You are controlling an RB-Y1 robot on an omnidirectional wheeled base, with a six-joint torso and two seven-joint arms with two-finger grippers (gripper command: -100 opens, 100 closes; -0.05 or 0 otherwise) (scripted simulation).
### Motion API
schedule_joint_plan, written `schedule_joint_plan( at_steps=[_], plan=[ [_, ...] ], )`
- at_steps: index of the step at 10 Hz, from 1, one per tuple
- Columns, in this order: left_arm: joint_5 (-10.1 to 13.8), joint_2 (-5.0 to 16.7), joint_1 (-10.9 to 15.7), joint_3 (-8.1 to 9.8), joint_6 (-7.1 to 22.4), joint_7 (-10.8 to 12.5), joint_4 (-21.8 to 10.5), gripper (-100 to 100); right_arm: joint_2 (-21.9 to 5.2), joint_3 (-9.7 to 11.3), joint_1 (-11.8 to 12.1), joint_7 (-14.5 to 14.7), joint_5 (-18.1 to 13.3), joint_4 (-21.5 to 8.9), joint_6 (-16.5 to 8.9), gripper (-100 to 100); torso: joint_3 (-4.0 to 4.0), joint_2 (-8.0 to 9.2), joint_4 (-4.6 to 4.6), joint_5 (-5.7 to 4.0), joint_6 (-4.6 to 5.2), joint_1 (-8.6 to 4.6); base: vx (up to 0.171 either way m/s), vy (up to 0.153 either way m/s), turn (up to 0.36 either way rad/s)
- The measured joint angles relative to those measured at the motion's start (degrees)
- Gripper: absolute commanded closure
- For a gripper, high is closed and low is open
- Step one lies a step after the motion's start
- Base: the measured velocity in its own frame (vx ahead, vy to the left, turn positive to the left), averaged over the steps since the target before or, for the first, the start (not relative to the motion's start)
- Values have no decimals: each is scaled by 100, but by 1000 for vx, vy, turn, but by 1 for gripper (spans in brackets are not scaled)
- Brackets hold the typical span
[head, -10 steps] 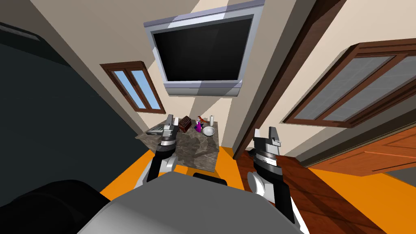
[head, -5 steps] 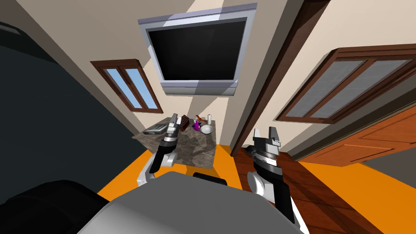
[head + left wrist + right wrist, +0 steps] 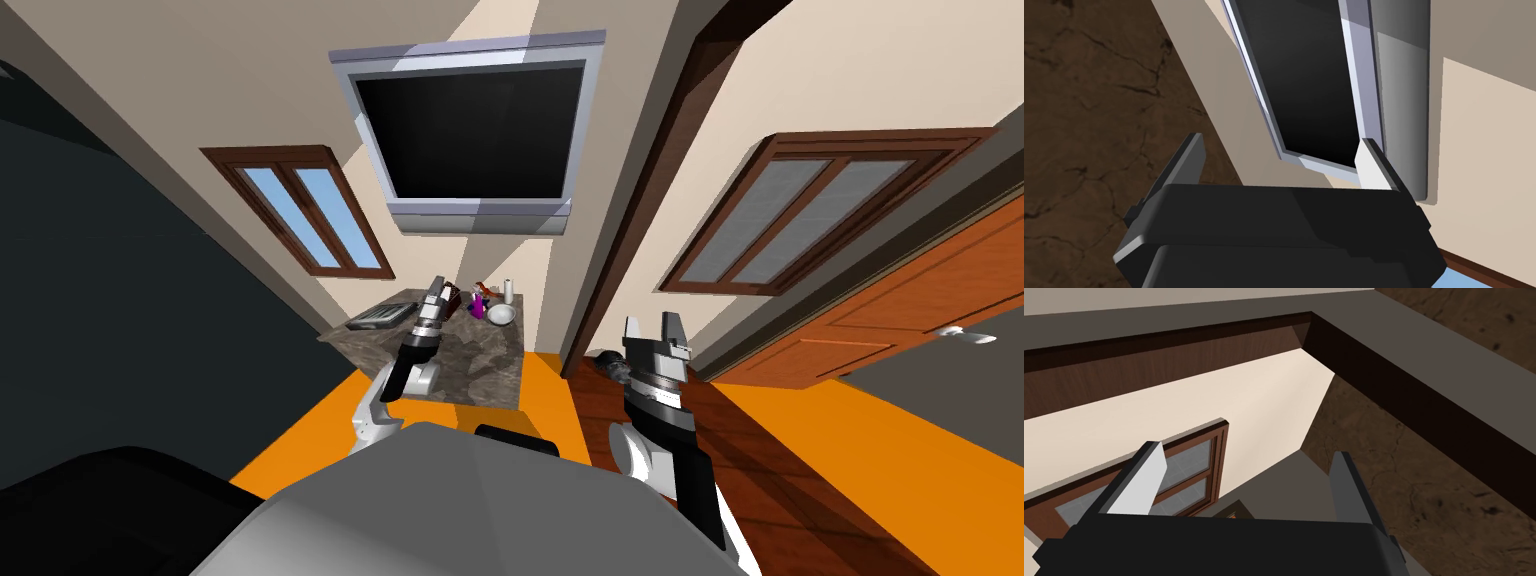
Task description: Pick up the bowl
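Observation:
A small white bowl [image 3: 501,314] sits near the far right corner of a dark marbled table [image 3: 470,365] in the head view. My left gripper [image 3: 436,287] is raised over the table's middle, left of the bowl and apart from it. Its fingers stand open with nothing between them in the left wrist view, where the left gripper [image 3: 1279,157] points up at the wall. My right gripper [image 3: 654,326] is held up off to the right of the table, also open and empty; the right gripper [image 3: 1244,478] faces a wall.
Around the bowl stand a purple item [image 3: 478,309], a white cylinder [image 3: 508,290], a dark woven box [image 3: 453,297] and a grey keyboard-like thing [image 3: 380,316]. A large dark screen [image 3: 470,130] hangs above the table. A dark object [image 3: 610,366] lies on the floor to the right.
My left arm has stretched forward and risen over the table, and its fingers finished spreading. The whole head view shifted, so I moved back and turned a little. The right arm stayed put.

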State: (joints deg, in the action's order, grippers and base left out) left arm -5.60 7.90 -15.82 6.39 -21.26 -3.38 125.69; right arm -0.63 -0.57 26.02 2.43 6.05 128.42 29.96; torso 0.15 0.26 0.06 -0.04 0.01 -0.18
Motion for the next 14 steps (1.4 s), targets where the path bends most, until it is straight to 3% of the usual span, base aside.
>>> schedule_joint_plan(
  at_steps=[7, 14],
  plan=[
    [40, 148, 882, 234, 1136, 284, -574, -100, 0, 0, 1, 0, 0, 0, 0, 0, -8, -14, -3, 2, -1, 9, -44, -40, -54],
    [102, 177, 1668, 299, 2219, 451, -1194, -100, 0, -1, 1, 0, 0, 0, 0, 0, -7, -13, -3, 2, -4, 12, -33, -28, -35]
  ],
)
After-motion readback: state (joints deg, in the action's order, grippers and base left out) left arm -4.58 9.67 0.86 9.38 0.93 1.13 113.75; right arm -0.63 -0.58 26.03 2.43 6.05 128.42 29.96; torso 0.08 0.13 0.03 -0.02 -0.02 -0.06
